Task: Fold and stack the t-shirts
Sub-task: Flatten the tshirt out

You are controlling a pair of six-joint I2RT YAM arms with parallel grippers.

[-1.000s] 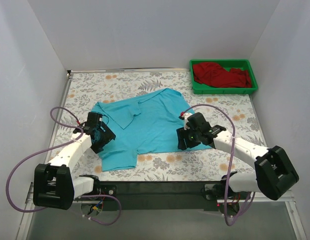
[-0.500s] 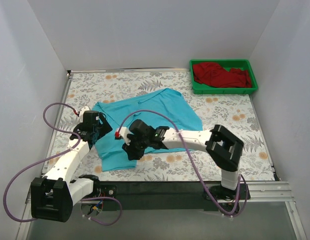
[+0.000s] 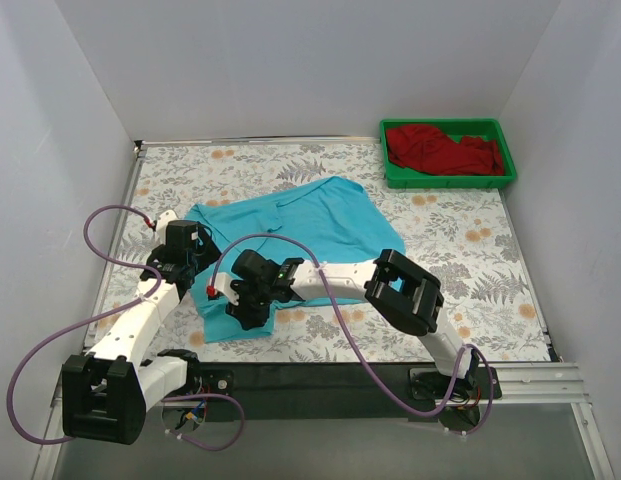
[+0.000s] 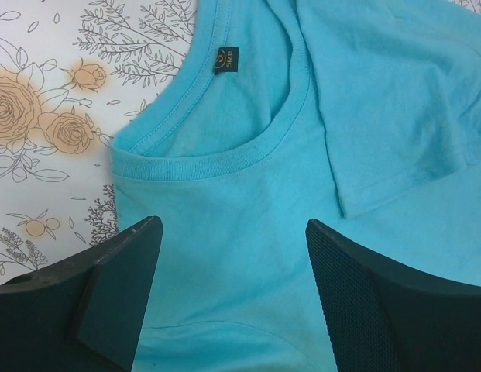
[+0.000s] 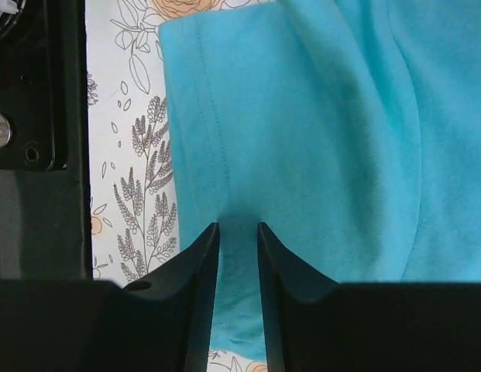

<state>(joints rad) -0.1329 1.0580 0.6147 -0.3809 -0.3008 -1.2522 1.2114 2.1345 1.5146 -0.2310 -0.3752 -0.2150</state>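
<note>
While the right arm reaches across toward the near left of the table (image 3: 470, 250), the overhead view shows the turquoise t-shirt (image 3: 325, 215) lying left of centre. Its far side seems doubled over toward the near side, so I judge the first lengthwise fold to be in hand. The dark red t-shirt (image 3: 440, 150) lies crumpled in the green tray (image 3: 450, 182) at the far right corner. From above, the right gripper (image 3: 242, 312) sits on the shirt's near left part and the left gripper (image 3: 190, 262) at its left edge, though neither's fingers can be read there. The left wrist view shows its fingers (image 4: 116, 287) spread wide and holding nothing over the collar (image 4: 225, 159), with the label (image 4: 226, 60) beyond and a sleeve (image 4: 387, 116) folded inward. The right wrist view shows its fingers (image 5: 186, 302) drawn almost together on a pinch of cloth near a stitched hem (image 5: 195, 101). Next, that pinch wants laying flat with edges matched, then letting go. How far the folded layer reaches is hidden under the arm.
</note>
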